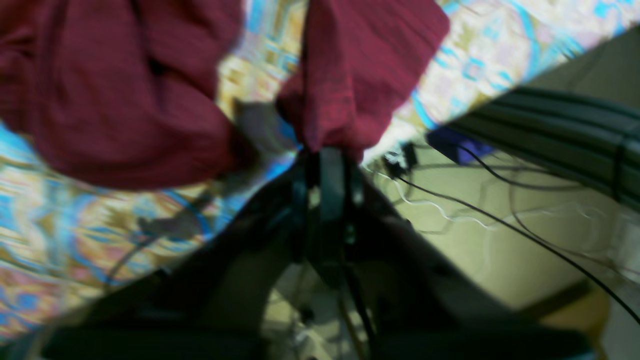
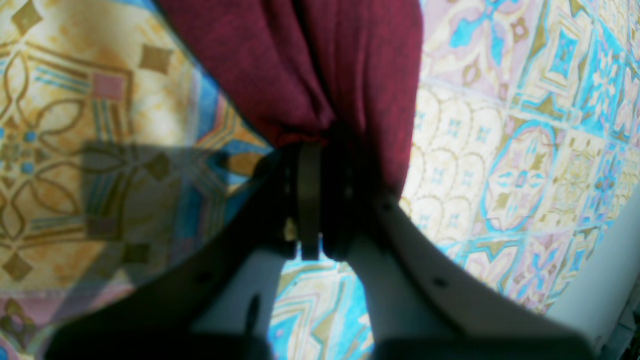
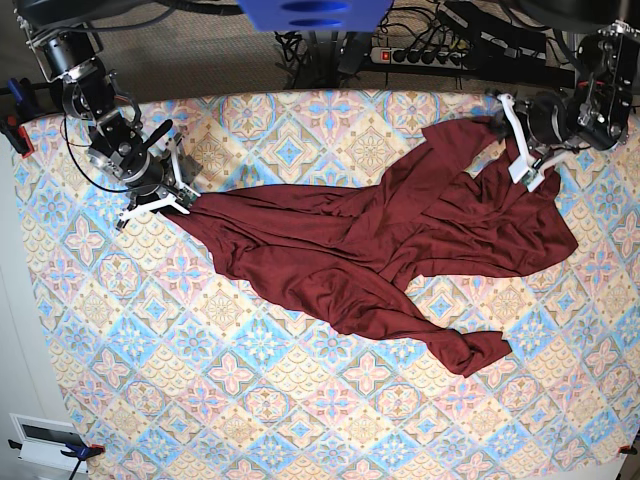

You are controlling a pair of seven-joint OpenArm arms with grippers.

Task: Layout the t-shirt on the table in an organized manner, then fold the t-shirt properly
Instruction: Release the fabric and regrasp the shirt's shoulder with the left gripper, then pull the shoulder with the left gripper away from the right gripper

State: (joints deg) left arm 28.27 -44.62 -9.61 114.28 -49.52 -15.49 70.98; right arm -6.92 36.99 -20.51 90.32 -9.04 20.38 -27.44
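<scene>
Black fingers of the right gripper pinched a gathered fold of the soft, rumpled maroon t-shirt, which sprawled across the tile-patterned table. At the shirt's far end, the left gripper touched cloth; its grip was unclear.

The base view is showing even, bright light over the desk, with colours reading clearly and only soft shadows sitting in the folds of the t-shirt. The left wrist view is smearing heavily: cloth pattern, cables and the dark fingers are all blurring together. The right wrist view is staying sharper on the tile pattern, while its near fingers are sitting out of focus and underexposed, casting a grey shadow leftward. Both wrist views are bending at the edges.
</scene>
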